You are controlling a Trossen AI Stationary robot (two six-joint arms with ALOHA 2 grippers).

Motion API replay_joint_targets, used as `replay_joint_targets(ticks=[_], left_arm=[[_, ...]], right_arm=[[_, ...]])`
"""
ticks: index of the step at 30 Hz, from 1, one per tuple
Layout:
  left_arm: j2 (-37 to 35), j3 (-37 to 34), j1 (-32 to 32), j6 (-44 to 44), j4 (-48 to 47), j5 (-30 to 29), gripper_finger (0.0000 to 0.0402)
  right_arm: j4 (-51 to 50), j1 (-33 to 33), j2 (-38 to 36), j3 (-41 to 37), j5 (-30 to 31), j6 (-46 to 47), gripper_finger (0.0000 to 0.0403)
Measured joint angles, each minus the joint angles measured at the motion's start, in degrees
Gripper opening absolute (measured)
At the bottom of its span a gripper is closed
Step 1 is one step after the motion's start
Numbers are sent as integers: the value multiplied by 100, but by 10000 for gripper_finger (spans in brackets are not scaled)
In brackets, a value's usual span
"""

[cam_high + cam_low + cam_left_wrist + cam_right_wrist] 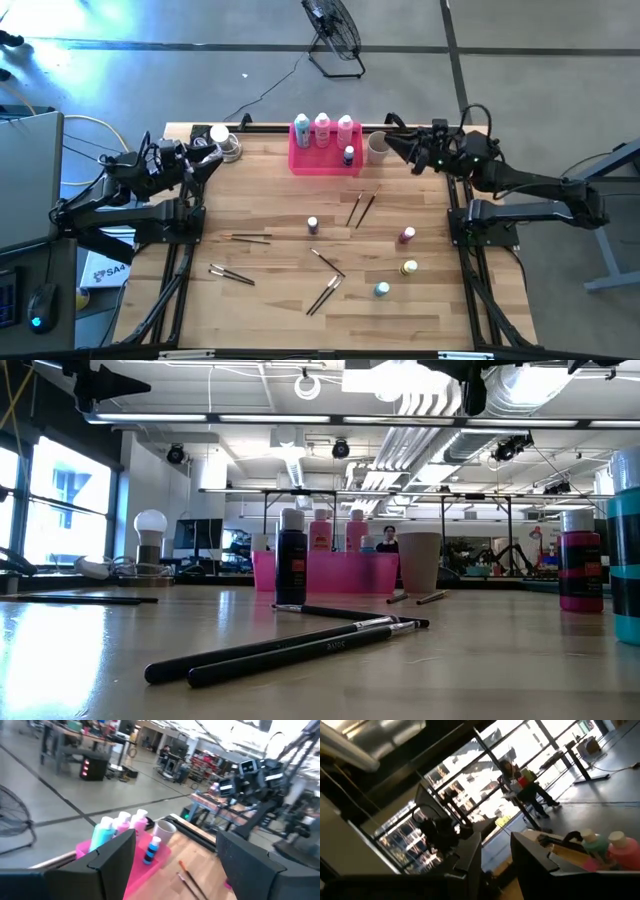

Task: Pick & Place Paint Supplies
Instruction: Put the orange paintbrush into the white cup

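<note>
Nearest the front edge of the table (200, 330), most supplies lie loose: brushes (324, 294), plus teal (381, 290), yellow (409, 268), red (406, 236) and dark blue little bottles. Farther back, the pink tray (305, 165) already holds three tall bottles (323, 130) and a small blue one (348, 156), so I judge the job barely begun. Left gripper (208, 158) and right gripper (396, 146) hover over the far half of the table, fingers parted, holding nothing.
</note>
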Motion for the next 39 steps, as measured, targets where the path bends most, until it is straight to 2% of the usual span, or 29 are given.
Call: replay_joint_targets(ticks=[5, 8, 16, 20, 24, 32, 35, 39], left_arm=[[0, 0, 0, 78, -12, -172, 271], [0, 0, 0, 95, -65, -172, 271], [0, 0, -1, 208, -49, -349, 271], [0, 0, 0, 223, -49, -620, 271], [0, 0, 0, 249, -47, -755, 271], [0, 0, 0, 247, -47, -758, 271], [0, 0, 0, 247, -47, -760, 271], [0, 0, 0, 247, -47, -762, 271]], right_arm=[[180, 86, 159, 43, 965, 256, 96], [14, 156, 286, 205, 1270, 349, 84], [-1862, 148, 745, 1229, 1638, 395, 38], [-2828, 75, 1032, 1603, 1856, 968, 19], [-3476, 63, 1411, 1609, 1736, 1673, 5], [-4525, -47, 2405, 1609, 828, 3068, 3], [-4779, -60, 2696, 1609, 523, 3224, 3], [-5235, -53, 2992, 1609, 485, 3428, 3]])
